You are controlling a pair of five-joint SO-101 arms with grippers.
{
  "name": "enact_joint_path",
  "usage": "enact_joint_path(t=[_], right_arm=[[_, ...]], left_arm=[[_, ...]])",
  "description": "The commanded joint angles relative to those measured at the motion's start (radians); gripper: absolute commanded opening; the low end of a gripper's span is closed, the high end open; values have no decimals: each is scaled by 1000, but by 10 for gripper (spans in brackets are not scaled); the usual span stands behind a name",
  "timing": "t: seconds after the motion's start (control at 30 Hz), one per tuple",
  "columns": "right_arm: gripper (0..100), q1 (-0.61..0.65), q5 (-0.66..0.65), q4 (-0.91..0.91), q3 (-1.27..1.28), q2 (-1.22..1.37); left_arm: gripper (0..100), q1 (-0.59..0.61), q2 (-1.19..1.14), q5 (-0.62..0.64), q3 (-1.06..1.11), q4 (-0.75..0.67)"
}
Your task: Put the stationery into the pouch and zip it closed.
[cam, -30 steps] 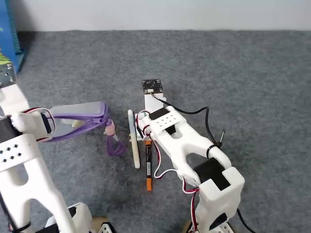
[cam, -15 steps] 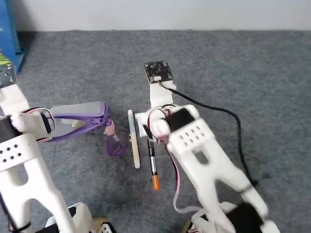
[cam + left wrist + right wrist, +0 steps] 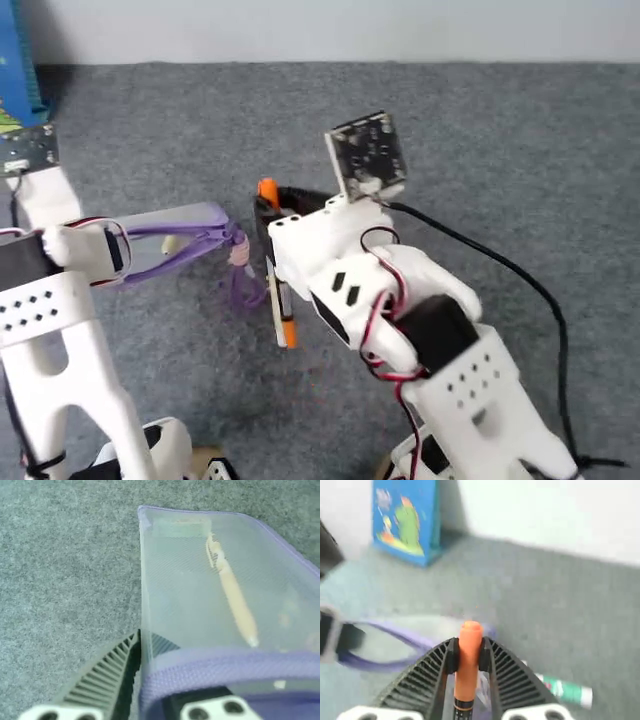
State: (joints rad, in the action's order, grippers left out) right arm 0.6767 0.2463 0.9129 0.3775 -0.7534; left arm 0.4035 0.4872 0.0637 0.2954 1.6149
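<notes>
A translucent pouch (image 3: 182, 226) with purple trim hangs off the carpet, its opening edge pinched in my left gripper (image 3: 150, 677), which is shut on it. A beige pen (image 3: 233, 597) lies inside the pouch (image 3: 200, 595). My right gripper (image 3: 468, 652) is shut on a black pen with orange ends (image 3: 469, 642), held just off the pouch's (image 3: 395, 642) open mouth. In the high view that pen (image 3: 267, 190) runs down past the right gripper (image 3: 272, 208), close to the zipper pull (image 3: 240, 255). A white marker (image 3: 274, 290) lies on the carpet beneath.
A blue box (image 3: 15, 70) stands at the far left by the wall, seen also as the blue box (image 3: 405, 517) in the right wrist view. The white marker (image 3: 565, 690) has a green band. Grey carpet (image 3: 500, 150) spreads open to the right.
My right arm lifted the orange-tipped pen off the carpet and swung it left and back to the pouch's mouth. The left arm shifted the pouch slightly.
</notes>
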Motion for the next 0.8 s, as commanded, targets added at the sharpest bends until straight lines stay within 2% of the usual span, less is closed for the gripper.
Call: enact_joint_path(t=[0.0, 0.23, 0.4, 0.63, 0.77], right_arm=[[8, 7, -11, -81, -11, -64], [8, 7, -5, -206, -9, -131], [8, 7, -3, -305, 31, -162], [8, 13, -12, -684, 253, -257], [7, 56, -89, -874, 354, -298]], left_arm=[[12, -46, 6, -5, -73, -3], [12, -120, 6, 61, -237, 87], [12, -138, 8, 86, -275, 100], [12, -140, 8, 94, -280, 103], [12, -138, 8, 94, -278, 114]])
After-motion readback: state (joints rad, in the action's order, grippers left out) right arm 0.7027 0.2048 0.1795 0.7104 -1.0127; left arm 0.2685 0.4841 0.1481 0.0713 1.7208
